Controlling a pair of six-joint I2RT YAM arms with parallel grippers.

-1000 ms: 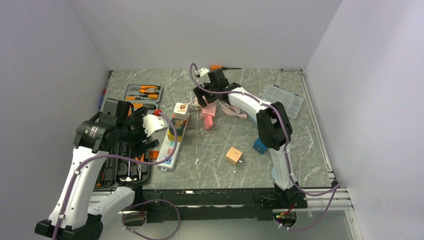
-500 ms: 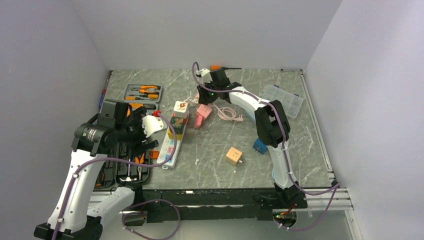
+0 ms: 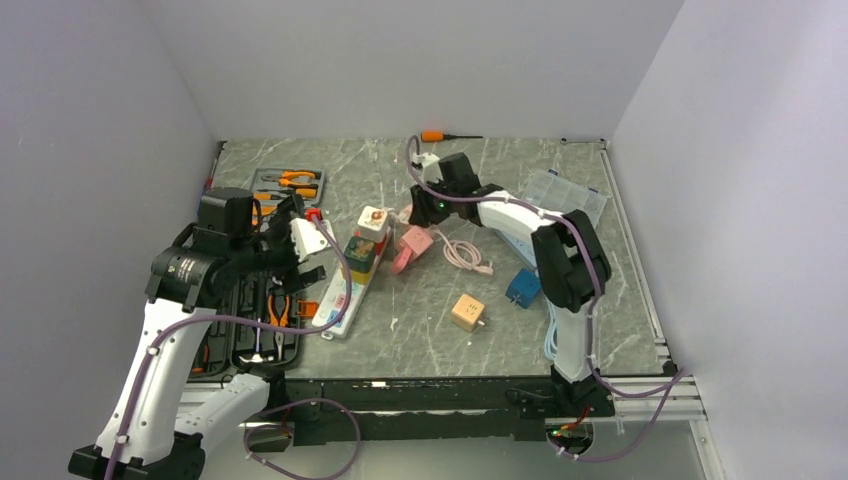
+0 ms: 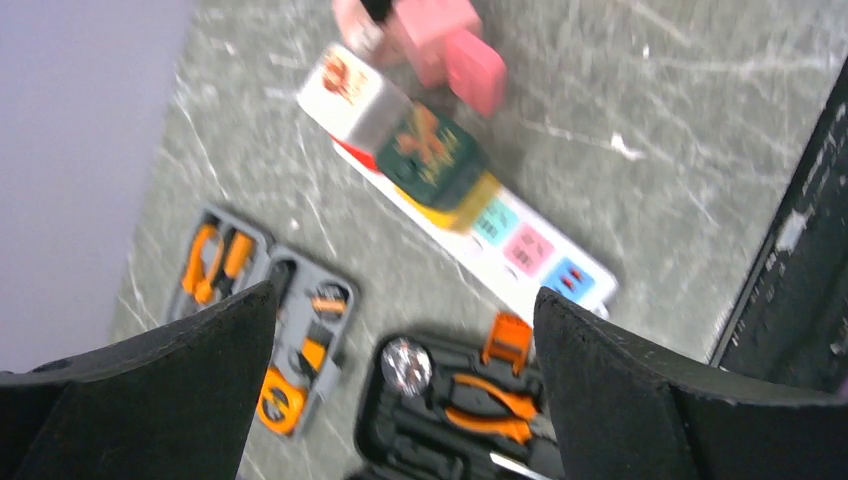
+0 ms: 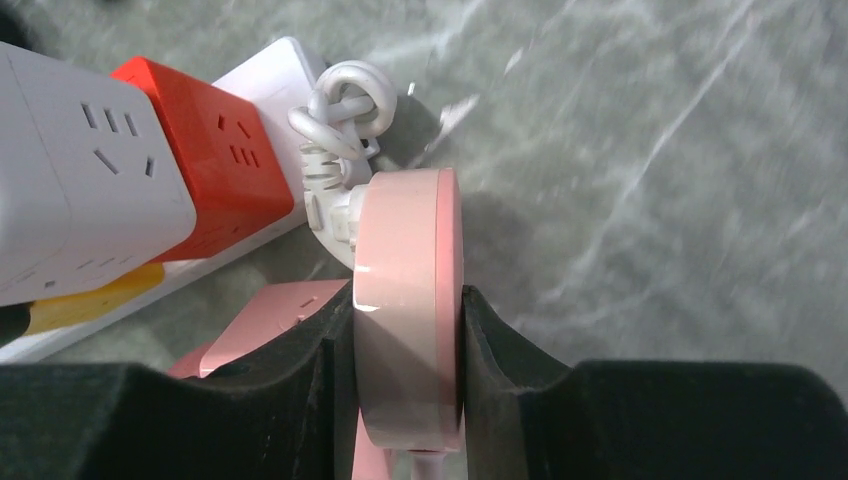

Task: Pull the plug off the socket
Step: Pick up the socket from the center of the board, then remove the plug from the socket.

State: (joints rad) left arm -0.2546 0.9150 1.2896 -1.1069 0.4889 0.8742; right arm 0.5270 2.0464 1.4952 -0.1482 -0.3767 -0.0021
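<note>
Black-fingered, your left gripper [image 3: 308, 258] hangs spread to its widest and holds nothing. It sits high up, left of the socket [image 3: 338, 305], probably ready to pin it down. That one white strip lies left of centre, just right of two tool cases [image 3: 285, 185], with two blocks [image 3: 372, 222] plugged in at its far end. Further right, your right gripper [image 5: 405, 310] is clamped on one pink disc [image 5: 405, 230] across its flat faces, near the strip's far end, likely for a straight pull.
</note>
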